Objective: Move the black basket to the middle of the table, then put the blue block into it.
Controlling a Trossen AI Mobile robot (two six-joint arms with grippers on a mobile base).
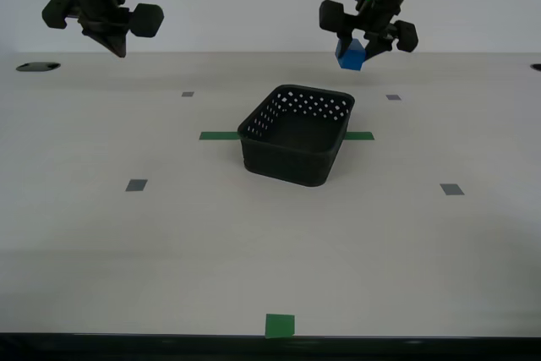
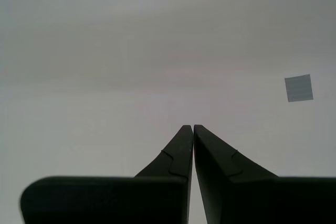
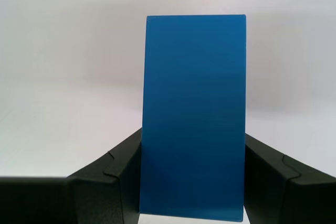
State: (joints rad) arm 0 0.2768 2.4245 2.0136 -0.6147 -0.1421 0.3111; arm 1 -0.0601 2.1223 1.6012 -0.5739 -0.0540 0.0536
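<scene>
The black basket (image 1: 297, 134) stands on the off-white table (image 1: 169, 234) near its middle, over the green tape strip (image 1: 218, 135). My first gripper (image 1: 353, 46) hangs in the air behind the basket toward the exterior view's right, shut on the blue block (image 1: 350, 55). In the first wrist view the blue block (image 3: 194, 116) stands upright between the fingers (image 3: 113, 179). My second gripper (image 1: 117, 46) is shut and empty, raised high at the exterior view's left; its closed fingertips (image 2: 185, 140) point at bare table.
Small grey tape squares (image 1: 136, 185) (image 1: 451, 189) (image 2: 298, 87) lie on the table. A green square (image 1: 280, 325) sits at the front edge. A dark hole (image 1: 37, 66) is at the far left.
</scene>
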